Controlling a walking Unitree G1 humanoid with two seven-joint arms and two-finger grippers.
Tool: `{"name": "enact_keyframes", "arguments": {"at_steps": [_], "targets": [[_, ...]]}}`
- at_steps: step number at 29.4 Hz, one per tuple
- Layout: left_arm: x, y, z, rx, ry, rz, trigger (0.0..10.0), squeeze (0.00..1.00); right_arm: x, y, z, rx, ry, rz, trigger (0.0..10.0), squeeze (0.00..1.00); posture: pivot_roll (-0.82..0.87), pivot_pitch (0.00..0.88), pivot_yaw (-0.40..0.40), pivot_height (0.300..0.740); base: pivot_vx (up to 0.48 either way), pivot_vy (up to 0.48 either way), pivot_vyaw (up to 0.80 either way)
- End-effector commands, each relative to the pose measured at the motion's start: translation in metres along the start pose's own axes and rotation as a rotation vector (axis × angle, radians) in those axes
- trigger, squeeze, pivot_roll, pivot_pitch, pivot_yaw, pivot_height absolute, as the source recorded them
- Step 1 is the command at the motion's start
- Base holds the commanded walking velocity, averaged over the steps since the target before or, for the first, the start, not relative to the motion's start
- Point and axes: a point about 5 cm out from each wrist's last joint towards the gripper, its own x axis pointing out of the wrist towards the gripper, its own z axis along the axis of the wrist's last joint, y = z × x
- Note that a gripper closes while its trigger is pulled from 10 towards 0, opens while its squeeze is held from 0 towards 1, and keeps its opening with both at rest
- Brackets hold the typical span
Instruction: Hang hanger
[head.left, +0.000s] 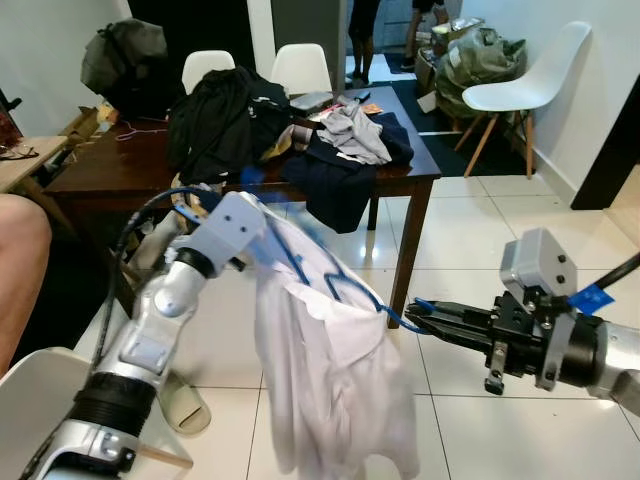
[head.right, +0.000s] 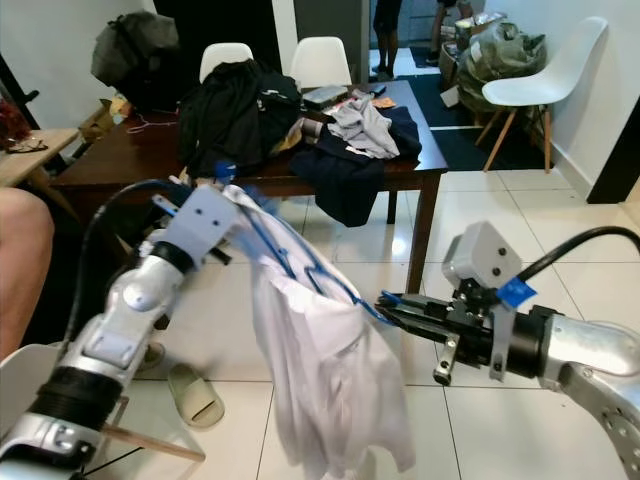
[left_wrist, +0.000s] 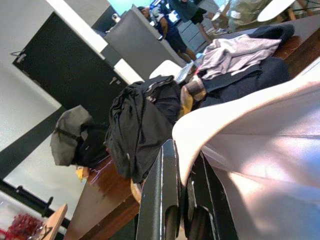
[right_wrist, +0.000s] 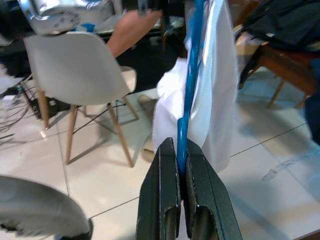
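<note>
**Between both grippers: keeping the hanger level**

Between our two arms, in front of the dark wooden table (head.left: 420, 172), we carry a blue hanger (head.left: 320, 275) with a white shirt (head.left: 335, 385) draped over it. Our left gripper (left_wrist: 184, 192) has its fingers pinched on the shirt's edge. Our right gripper (head.left: 420, 312) clamps its fingers on the lower blue tip, as the right wrist view confirms.

No rail or hook shows ahead of us, so we judge that the hanging place has yet to be found. To do this step well, we should keep both pinches firm and move the arms together, since pulling them apart could draw the hanger out of the shirt. The shirt sags low toward the tiled floor (head.left: 470, 230), so we should hold it high. A slipper (head.right: 195, 395) lies near our path, and clothes (head.left: 345, 135) crowd the table, so a wide, slow turn seems wise.
</note>
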Motion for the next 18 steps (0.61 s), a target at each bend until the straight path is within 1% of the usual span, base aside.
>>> {"name": "enact_keyframes", "arguments": {"at_steps": [1,2,5,6,7,8,9,11,12,14,15,16,17,18], "targets": [[-0.003,0.022,-0.01,0.01,0.046,0.076,0.0,0.0,-0.003,0.002,0.001,-0.011,0.014,0.017,0.0,0.0,-0.12,0.045,0.06,0.736,0.0,0.0,0.0],[-0.004,0.025,-0.011,0.012,0.049,0.081,0.0,0.0,-0.005,0.004,-0.001,0.007,0.002,0.024,0.0,0.0,-0.12,0.046,0.062,0.736,0.0,0.0,0.0],[-0.004,0.026,-0.011,0.011,0.052,0.084,0.0,0.0,-0.007,0.004,-0.002,0.015,-0.006,0.021,0.0,0.0,-0.12,0.047,0.062,0.736,0.0,0.0,0.0],[-0.005,0.025,-0.012,0.008,0.053,0.083,0.0,0.0,-0.008,0.002,-0.001,0.026,-0.035,0.008,0.0,0.0,-0.12,0.048,0.062,0.736,0.0,0.0,0.0],[-0.005,0.022,-0.011,0.002,0.053,0.076,0.0,0.0,-0.007,-0.001,0.002,0.034,-0.087,-0.014,0.0,0.0,-0.11,0.05,0.063,0.736,0.0,0.0,0.0],[-0.005,0.022,-0.011,0.002,0.053,0.076,0.0,0.0,-0.007,-0.001,0.002,0.034,-0.087,-0.014,0.0,0.0,-0.11,0.05,0.063,0.736,0.0,0.0,0.0],[-0.005,0.017,-0.01,-0.008,0.05,0.063,0.0,0.0,-0.004,-0.006,0.009,0.051,-0.179,-0.043,0.0,0.0,-0.12,0.049,0.062,0.736,0.0,0.0,0.0],[-0.005,0.017,-0.01,-0.008,0.05,0.063,0.0,0.0,-0.004,-0.006,0.009,0.051,-0.179,-0.043,0.0,0.0,-0.12,0.049,0.062,0.736,0.0,0.0,0.0],[-0.005,-0.005,-0.006,-0.034,0.038,0.005,0.0,0.0,0.01,-0.016,0.029,0.143,-0.437,-0.123,0.0,0.0,-0.12,0.046,0.064,0.736,0.0,0.0,0.0],[-0.005,-0.005,-0.006,-0.034,0.038,0.005,0.0,0.0,0.01,-0.016,0.029,0.143,-0.437,-0.123,0.0,0.0,-0.12,0.046,0.064,0.736,0.0,0.0,0.0],[-0.005,-0.02,-0.004,-0.048,0.032,-0.033,0.0,0.0,0.02,-0.02,0.036,0.218,-0.549,-0.151,0.0,0.0,-0.12,0.045,0.065,0.736,0.0,0.0,0.0],[-0.005,-0.02,-0.004,-0.048,0.032,-0.033,0.0,0.0,0.02,-0.02,0.036,0.218,-0.549,-0.151,0.0,0.0,-0.12,0.045,0.065,0.736,0.0,0.0,0.0],[-0.005,-0.035,-0.002,-0.064,0.03,-0.074,0.0,0.0,0.031,-0.021,0.04,0.285,-0.622,-0.171,0.0,0.0,-0.11,0.042,0.066,0.736,0.0,0.0,0.0],[-0.005,-0.051,0.001,-0.077,0.023,-0.119,0.0,0.0,0.044,-0.021,0.04,0.35,-0.662,-0.186,0.0,0.0,-0.12,0.042,0.069,0.736,0.0,0.0,0.0]]}}
